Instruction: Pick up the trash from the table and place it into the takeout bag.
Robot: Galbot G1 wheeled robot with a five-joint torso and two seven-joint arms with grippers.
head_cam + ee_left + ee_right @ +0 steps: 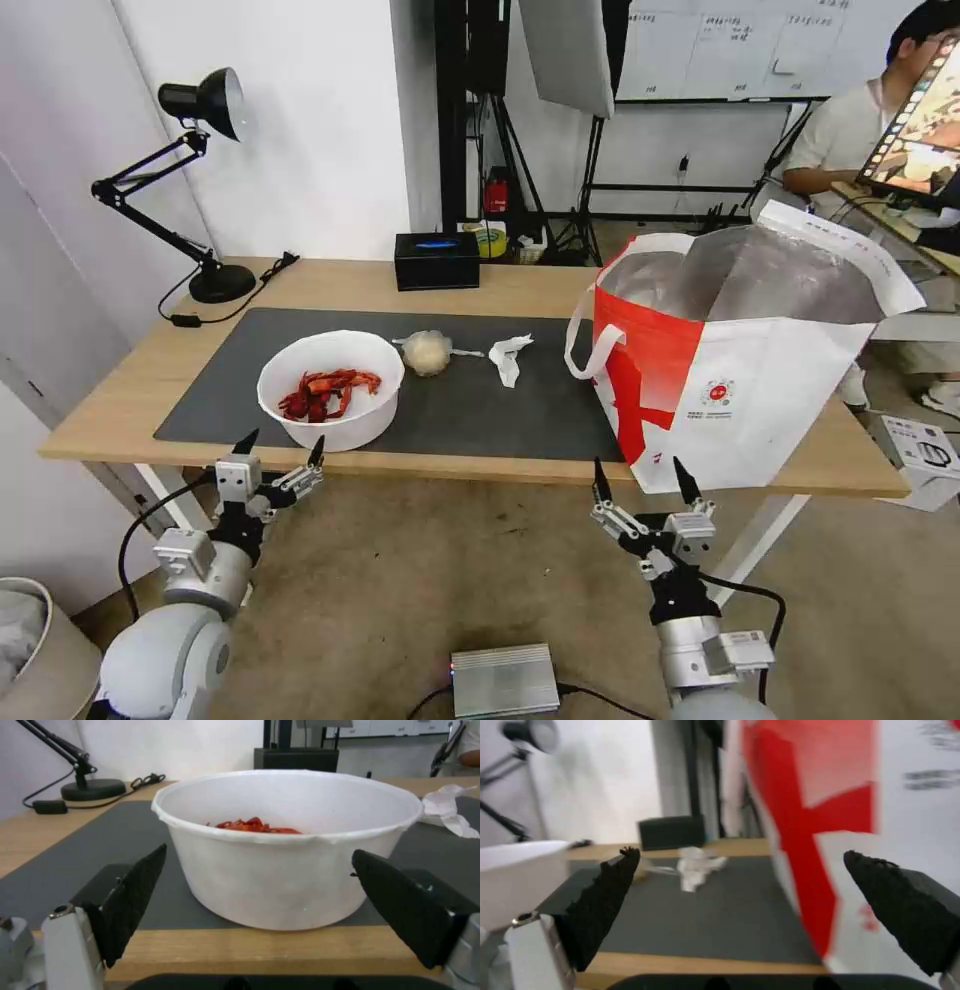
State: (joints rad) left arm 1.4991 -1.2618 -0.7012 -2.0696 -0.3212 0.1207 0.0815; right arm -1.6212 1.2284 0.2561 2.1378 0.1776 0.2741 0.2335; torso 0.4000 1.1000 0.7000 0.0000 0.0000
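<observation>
Both grippers hover just off the table's (pixel 120 400) near edge, fingers spread wide and holding nothing. Left gripper (pixel 280 447) sits level with the front edge, directly before the white round bowl of red crayfish shells (pixel 331 388); in the left wrist view its two black fingers (pixel 132 896) flank the bowl (pixel 280 870) on either side without touching it. Right gripper (pixel 645 475) hangs off the same edge toward the right, just short of the takeout bag's (pixel 740 390) near left corner, with the bag's red and white side (pixel 830 813) close beside one finger in the right wrist view.

On the table, the bowl stands on the dark grey mat (pixel 520 410) close to its front edge, left of centre. Behind and to the right of the bowl lies the small knotted clear bag (pixel 429 351), and just right of that the crumpled white tissue (pixel 508 357), both mid-mat and apart from each other. The takeout bag stands upright at the right end, its mouth open to show silver foil lining, a white loop handle drooping toward the tissue.

Farther back, a black box (pixel 437 260) rests along the rear edge, and a black desk lamp (pixel 190 190) stands at the rear left corner.
</observation>
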